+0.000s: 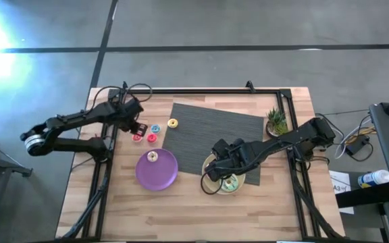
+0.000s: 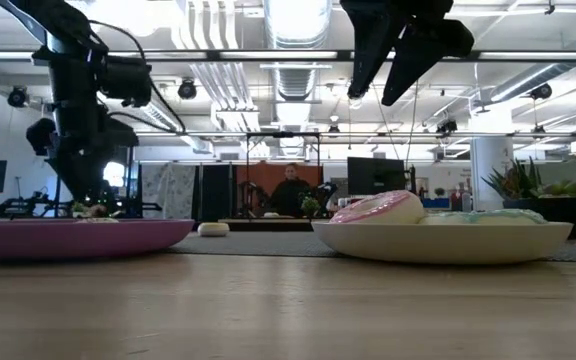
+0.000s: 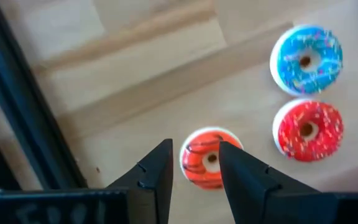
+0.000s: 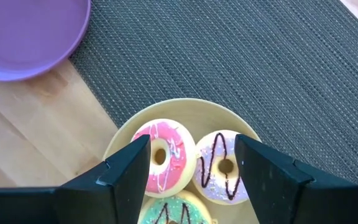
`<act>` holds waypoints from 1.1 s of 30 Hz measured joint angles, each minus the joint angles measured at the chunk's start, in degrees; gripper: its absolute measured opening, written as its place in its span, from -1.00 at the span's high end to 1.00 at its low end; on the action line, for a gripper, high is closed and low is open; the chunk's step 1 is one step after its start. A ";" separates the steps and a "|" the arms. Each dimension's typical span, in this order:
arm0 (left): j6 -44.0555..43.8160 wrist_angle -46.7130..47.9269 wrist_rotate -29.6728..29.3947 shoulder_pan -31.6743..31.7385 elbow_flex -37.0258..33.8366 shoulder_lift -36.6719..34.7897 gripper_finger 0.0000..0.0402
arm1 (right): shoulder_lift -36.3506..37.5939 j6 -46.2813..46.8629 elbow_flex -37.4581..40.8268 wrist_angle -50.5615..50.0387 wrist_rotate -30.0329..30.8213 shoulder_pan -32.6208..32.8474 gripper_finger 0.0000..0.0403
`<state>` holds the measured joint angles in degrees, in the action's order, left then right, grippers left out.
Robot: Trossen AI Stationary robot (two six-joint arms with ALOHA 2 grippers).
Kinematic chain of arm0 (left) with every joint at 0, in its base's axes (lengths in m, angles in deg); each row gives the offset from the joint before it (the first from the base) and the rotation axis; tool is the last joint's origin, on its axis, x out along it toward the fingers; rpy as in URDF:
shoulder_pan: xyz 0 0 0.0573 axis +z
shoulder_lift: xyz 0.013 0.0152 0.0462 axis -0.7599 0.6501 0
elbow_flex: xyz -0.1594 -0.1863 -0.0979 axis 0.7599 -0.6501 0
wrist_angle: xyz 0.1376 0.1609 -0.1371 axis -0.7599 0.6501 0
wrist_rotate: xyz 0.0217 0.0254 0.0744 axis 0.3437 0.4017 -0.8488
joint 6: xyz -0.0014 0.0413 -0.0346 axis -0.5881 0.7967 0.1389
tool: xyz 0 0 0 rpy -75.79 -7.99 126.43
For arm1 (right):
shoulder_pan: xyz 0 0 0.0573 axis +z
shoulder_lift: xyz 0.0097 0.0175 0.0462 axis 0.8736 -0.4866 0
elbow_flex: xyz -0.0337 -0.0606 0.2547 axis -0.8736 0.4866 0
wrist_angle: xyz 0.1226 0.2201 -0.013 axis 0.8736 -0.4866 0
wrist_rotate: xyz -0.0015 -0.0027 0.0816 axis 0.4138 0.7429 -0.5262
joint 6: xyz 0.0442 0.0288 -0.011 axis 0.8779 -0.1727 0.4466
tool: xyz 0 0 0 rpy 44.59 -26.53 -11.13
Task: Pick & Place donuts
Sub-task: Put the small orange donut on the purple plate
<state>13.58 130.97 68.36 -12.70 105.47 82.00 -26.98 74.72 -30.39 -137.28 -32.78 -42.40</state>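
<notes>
My left gripper (image 1: 138, 129) (image 3: 196, 149) is open and low over the table's left part. Its fingers are still above a tiny red donut with dark stripes (image 3: 204, 160); a gap shows beside one finger. A red sprinkled donut (image 3: 307, 129) and a blue one (image 3: 306, 59) lie on the wood beside it, and a yellow one (image 1: 172, 123) lies by the mat. A tiny white donut (image 1: 152, 156) sits on the purple plate (image 1: 161, 177). My right gripper (image 4: 191, 142) (image 2: 398, 55) hangs open, high above the cream plate (image 4: 185, 109), which holds the pink (image 4: 163, 155), white-brown (image 4: 222, 169) and green (image 4: 173, 214) donuts.
A dark woven mat (image 1: 215, 128) lies under part of the cream plate. A small potted plant (image 1: 275, 121) stands at the mat's far right corner. A black frame rail (image 1: 201, 91) runs round the table. Bare wood shows along the near edge. A person sits far off in the room (image 2: 290, 190).
</notes>
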 joint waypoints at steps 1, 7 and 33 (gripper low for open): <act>-0.45 0.04 0.38 0.00 -0.38 0.44 0.48 | 0.00 0.00 0.15 0.03 0.00 0.00 -0.11; -5.05 -2.04 1.61 -0.09 -4.83 2.61 0.48 | 0.00 0.00 1.30 0.21 0.09 0.00 -0.11; -8.35 -13.27 6.96 -0.52 -9.89 1.63 0.97 | -0.02 -2.32 2.97 0.26 0.09 -0.02 -0.11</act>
<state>5.23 117.70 75.32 -13.22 95.58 83.63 -27.00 72.40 -27.42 -137.01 -32.69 -42.42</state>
